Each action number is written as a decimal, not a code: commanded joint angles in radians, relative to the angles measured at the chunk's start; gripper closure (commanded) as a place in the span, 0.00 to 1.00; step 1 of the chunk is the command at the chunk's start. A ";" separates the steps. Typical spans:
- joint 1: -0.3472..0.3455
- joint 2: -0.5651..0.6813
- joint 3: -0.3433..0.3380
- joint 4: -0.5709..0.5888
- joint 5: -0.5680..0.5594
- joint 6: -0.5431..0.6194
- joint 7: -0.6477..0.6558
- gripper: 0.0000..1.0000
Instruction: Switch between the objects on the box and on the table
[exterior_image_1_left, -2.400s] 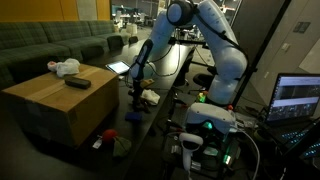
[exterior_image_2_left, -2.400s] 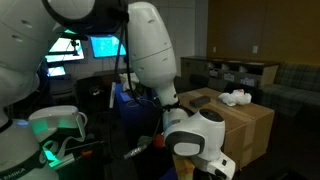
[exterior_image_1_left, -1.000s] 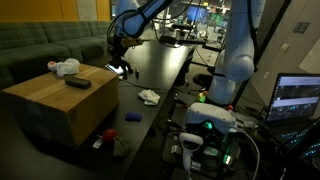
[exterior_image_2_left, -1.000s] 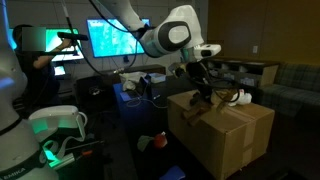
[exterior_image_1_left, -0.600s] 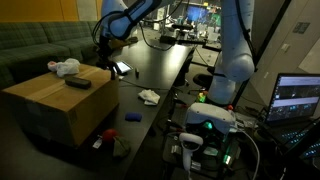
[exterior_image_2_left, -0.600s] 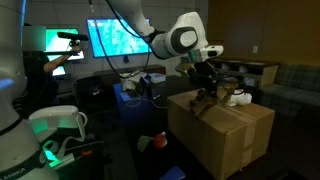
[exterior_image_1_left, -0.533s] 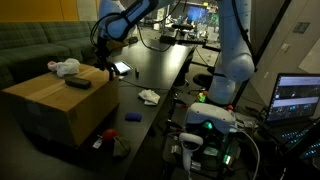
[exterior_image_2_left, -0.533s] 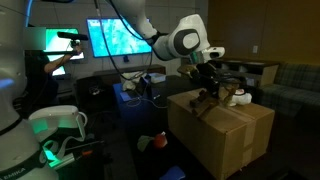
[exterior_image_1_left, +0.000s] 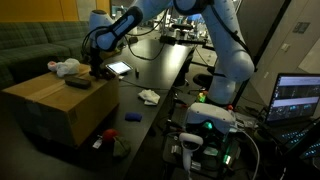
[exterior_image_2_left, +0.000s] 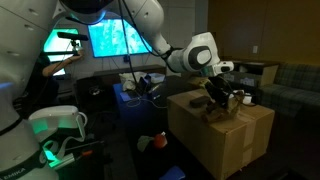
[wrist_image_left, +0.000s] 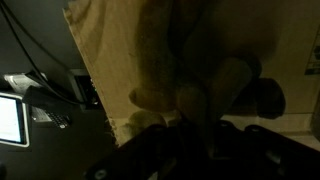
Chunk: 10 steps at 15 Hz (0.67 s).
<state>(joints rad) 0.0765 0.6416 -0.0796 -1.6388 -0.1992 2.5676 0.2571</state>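
Note:
A cardboard box stands on the black table; it shows in both exterior views. On its top lie a white soft object and a flat black object. A white crumpled item and a small blue item lie on the table. My gripper is low over the box top, near the table-side edge. In the wrist view my gripper appears shut on a tan rounded object; the picture is dark.
A lit tablet lies on the table just behind the box. A red and green item sits on the table by the box. A green sofa is behind. A laptop and the robot base are in front.
The arm has swung from the table near the white crumpled item, up and across to the box, and has come down over the box top with the tan object.

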 joint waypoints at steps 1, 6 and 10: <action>0.003 0.088 -0.013 0.128 0.014 -0.059 -0.043 0.96; 0.000 0.115 -0.011 0.193 0.016 -0.118 -0.058 0.49; 0.002 0.100 -0.013 0.221 0.008 -0.141 -0.071 0.17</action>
<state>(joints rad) 0.0757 0.7329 -0.0857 -1.4785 -0.1992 2.4600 0.2171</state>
